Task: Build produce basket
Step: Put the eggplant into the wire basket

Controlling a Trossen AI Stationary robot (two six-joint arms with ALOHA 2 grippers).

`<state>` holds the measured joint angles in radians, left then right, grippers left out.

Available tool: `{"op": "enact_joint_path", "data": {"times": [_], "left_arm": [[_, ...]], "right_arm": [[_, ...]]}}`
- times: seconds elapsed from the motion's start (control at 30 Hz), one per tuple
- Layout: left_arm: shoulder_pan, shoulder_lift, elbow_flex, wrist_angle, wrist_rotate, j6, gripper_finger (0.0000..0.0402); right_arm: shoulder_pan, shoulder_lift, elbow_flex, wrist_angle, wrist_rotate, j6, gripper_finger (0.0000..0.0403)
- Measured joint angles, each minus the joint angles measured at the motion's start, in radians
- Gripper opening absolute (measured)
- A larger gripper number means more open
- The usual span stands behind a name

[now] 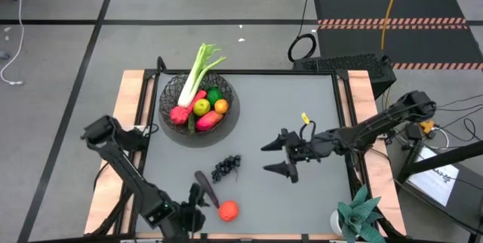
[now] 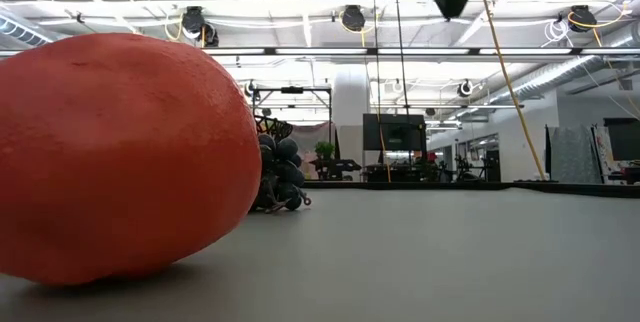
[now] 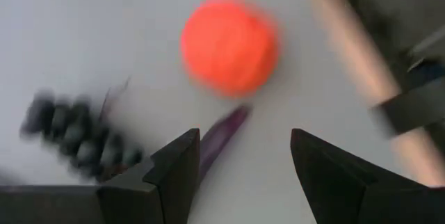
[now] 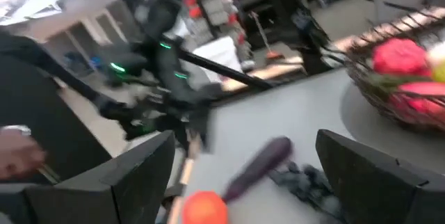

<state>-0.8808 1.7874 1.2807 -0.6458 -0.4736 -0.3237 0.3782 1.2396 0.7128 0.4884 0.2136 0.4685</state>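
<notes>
The left gripper (image 1: 198, 196) hovers with fingers spread beside the eggplant (image 1: 205, 188), likely lining up a grasp for the basket (image 1: 170, 92), while the right gripper (image 1: 281, 157) waits with fingers spread.

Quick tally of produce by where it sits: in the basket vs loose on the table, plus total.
In the basket: 8 (leek, lime, apple, orange, mango, pink-red fruit, dark green cucumber-like vegetable, long red vegetable)
Loose on the table: 3 (grapes, eggplant, orange-red round fruit)
Total: 11
</notes>
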Motion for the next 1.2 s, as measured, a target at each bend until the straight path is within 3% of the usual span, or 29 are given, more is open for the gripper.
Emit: {"op": "enact_joint_path", "data": {"times": [0.17, 0.47, 0.63, 0.77, 1.07, 1.2], "left_arm": [[0.049, 0.037, -0.001, -0.174, 0.021, -0.04, 0.0225], [0.153, 0.11, -0.023, -0.19, 0.047, 0.107, 0.027], [0.213, 0.145, -0.034, -0.195, 0.191, 0.147, 0.028], [0.231, 0.149, -0.032, -0.19, 0.216, 0.174, 0.0241], [0.237, 0.099, -0.027, -0.201, 0.201, 0.085, 0.0089], [0.234, 0.046, 0.018, -0.279, 0.21, -0.019, 0.0073]], "right_arm": [[0.056, 0.0, 0.0, 0.026, 0.024, -0.007, 0.0341], [0.095, 0.0, 0.0, 0.023, 0.049, -0.035, 0.0341], [0.095, 0.0, 0.0, 0.024, 0.048, -0.043, 0.0341], [0.095, 0.0, 0.0, 0.024, 0.048, -0.043, 0.0341], [0.095, 0.0, 0.0, 0.024, 0.074, -0.068, 0.0341], [0.095, 0.0, 0.0, 0.025, 0.106, -0.09, 0.0341]]}}
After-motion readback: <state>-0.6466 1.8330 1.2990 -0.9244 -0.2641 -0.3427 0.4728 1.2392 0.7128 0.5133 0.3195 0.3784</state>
